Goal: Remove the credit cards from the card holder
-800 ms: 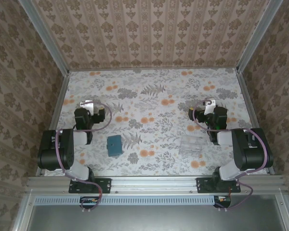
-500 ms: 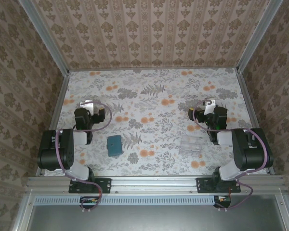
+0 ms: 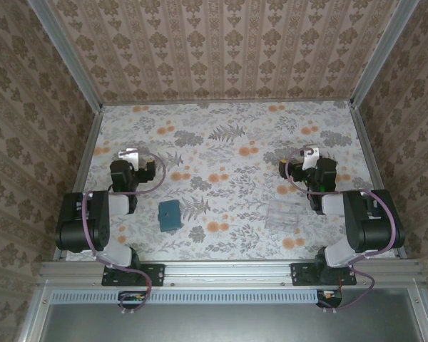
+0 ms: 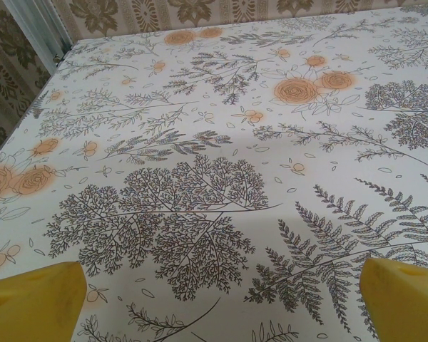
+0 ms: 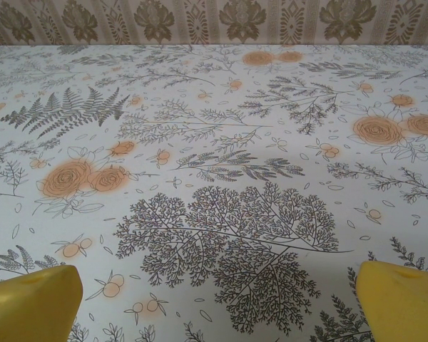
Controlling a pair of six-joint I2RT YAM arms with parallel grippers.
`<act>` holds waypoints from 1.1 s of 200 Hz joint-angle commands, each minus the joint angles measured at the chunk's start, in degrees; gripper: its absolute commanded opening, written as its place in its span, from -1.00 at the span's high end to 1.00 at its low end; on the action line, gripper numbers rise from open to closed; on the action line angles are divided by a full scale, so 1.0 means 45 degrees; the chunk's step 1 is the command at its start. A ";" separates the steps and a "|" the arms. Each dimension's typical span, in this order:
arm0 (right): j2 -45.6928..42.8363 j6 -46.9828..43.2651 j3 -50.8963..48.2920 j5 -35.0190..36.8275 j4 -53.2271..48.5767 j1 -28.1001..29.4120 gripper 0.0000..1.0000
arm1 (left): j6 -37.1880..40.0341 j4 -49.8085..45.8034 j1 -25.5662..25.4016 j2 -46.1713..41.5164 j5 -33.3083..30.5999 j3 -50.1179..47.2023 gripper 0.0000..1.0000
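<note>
**Ana:** Where was the card holder?

**Ben:** There was one card holder (image 3: 169,214), dark teal. It lay flat on the table (image 3: 221,135), close to the near edge and left of the middle. From above it looked folded shut.

**Ana:** And the credit cards? How many?

**Ben:** I could not count them. Whatever the holder held was hidden under its cover.

**Ana:** Any other container?

**Ben:** There was one clear tray (image 3: 284,214), also close to the near edge but right of the middle, well apart from the holder. It was too faint against the floral pattern to tell whether anything lay in it.

**Ana:** What about the arms?

**Ben:** There were two, both folded back. The left arm (image 3: 93,221) sat by the near left corner, with the holder near it but not touching. The right arm (image 3: 364,217) sat by the near right corner, with the tray near it and also apart.

**Ana:** And the grippers?

**Ben:** The left gripper (image 4: 217,306) stood wide. Its yellow fingertips (image 4: 36,299) sat at the two bottom corners of its wrist view, with bare patterned tabletop between them, and it held nothing. The right gripper (image 5: 217,303) stood just as wide, one yellow fingertip (image 5: 406,299) at each bottom corner. It was likewise empty, over fern and orange-rose print.
</note>
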 commanded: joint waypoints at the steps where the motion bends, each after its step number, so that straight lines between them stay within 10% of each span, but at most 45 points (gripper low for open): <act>1: -0.0014 -0.0208 -0.0128 -0.0366 0.0476 -0.0024 -1.00 | 0.0079 0.0473 -0.0100 -0.0001 -0.0046 -0.0058 -0.99; 116: -0.0061 0.0373 0.0230 0.1823 -0.0221 0.0168 -1.00 | 0.0098 0.0510 -0.0062 -0.0030 0.0012 -0.0087 -1.00; 220: -0.2800 0.2705 0.4086 0.2494 -1.0800 0.0439 -0.96 | 0.0278 -0.5880 -0.1190 -0.2371 -0.2051 0.2112 -1.00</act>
